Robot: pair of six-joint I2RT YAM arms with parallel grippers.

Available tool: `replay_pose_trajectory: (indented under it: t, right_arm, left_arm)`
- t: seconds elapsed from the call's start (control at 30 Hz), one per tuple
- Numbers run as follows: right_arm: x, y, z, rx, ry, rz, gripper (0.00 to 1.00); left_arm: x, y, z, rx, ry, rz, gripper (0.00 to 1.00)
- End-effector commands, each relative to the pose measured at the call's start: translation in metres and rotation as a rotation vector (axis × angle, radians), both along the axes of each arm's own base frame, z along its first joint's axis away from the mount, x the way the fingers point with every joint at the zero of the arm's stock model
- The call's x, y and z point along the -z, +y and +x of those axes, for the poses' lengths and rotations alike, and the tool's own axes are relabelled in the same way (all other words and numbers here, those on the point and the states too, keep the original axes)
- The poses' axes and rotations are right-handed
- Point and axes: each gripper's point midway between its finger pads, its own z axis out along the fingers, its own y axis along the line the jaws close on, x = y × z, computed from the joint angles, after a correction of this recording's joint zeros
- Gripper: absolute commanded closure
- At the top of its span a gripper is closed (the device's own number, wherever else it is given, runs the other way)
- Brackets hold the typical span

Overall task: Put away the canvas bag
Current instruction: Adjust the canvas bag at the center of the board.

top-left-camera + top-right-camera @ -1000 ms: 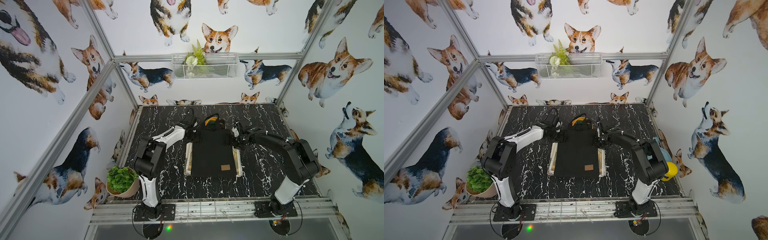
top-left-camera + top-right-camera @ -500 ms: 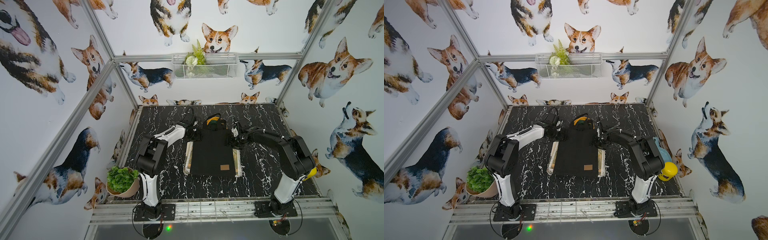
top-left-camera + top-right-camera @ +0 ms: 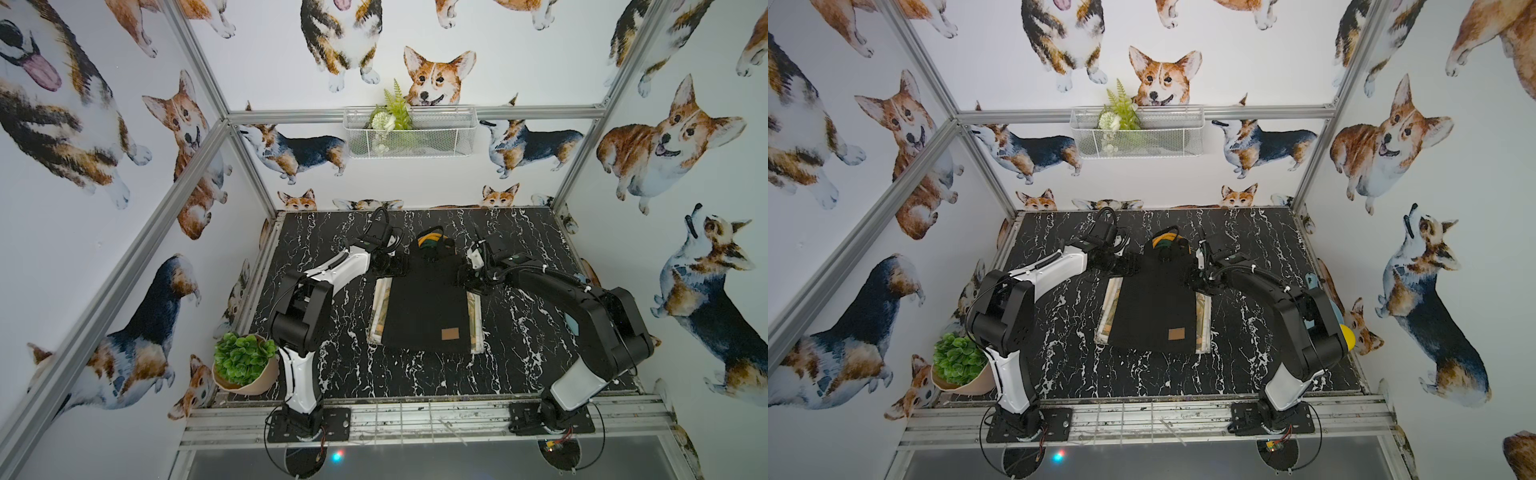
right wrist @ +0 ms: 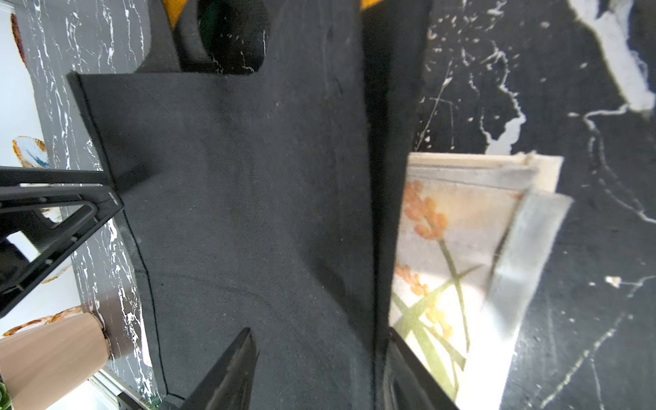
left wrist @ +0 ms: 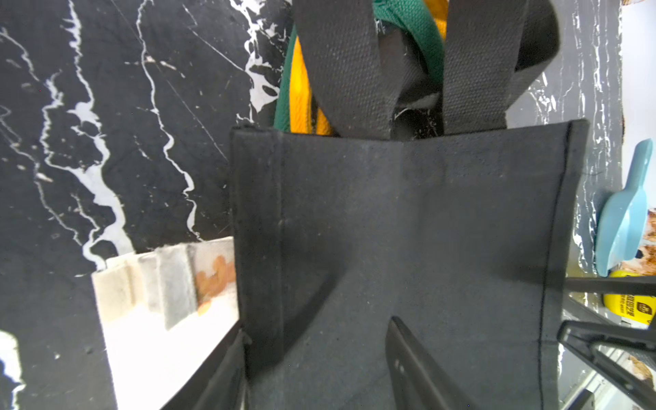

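A black canvas bag (image 3: pixel 424 307) (image 3: pixel 1156 309) lies flat in the middle of the black marble table, its black straps (image 5: pixel 355 71) pointing toward the back wall. My left gripper (image 3: pixel 397 266) (image 5: pixel 317 326) sits at the bag's far left corner. One finger lies on the cloth and the other against the side edge, still part open. At the far right corner my right gripper (image 3: pixel 467 278) (image 4: pixel 319 330) is closing on the opposite side edge. A cream floral bag (image 3: pixel 380 307) (image 4: pixel 454 248) with green and yellow handles (image 5: pixel 298 81) lies under the black one.
A potted plant (image 3: pixel 243 365) stands at the table's front left corner. A white wire basket (image 3: pixel 409 133) with greenery hangs on the back wall. A yellow ball (image 3: pixel 1345 336) and a pale blue scoop (image 5: pixel 624 220) lie by the right wall.
Both grippers rose a little at the black bag's far corners and narrowed on its side edges. The bag looks slightly narrower, and more of the floral bag shows at its sides.
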Motion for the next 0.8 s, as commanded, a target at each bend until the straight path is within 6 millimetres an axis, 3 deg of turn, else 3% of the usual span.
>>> replay_pose_trajectory:
  t: [0.0, 0.03, 0.1, 0.3, 0.77]
  right_arm:
    - [-0.002, -0.001, -0.004, 0.004, 0.003, 0.006, 0.43]
    - [-0.003, 0.000, -0.004, 0.004, 0.001, 0.010, 0.45]
    - [-0.001, 0.000, -0.004, 0.007, 0.004, 0.012, 0.58]
    - [0.001, 0.000, -0.006, 0.005, 0.015, 0.013, 0.73]
    - [-0.003, -0.015, -0.013, 0.033, 0.008, -0.024, 0.77]
  left_arm:
    - [-0.008, -0.012, 0.005, 0.017, -0.014, -0.064, 0.42]
    - [-0.008, -0.014, 0.005, 0.020, -0.010, -0.072, 0.45]
    - [-0.007, -0.016, 0.005, 0.024, -0.004, -0.082, 0.52]
    - [-0.006, -0.018, 0.003, 0.042, 0.004, -0.088, 0.66]
    - [-0.004, -0.024, 0.012, 0.054, 0.012, -0.090, 0.65]
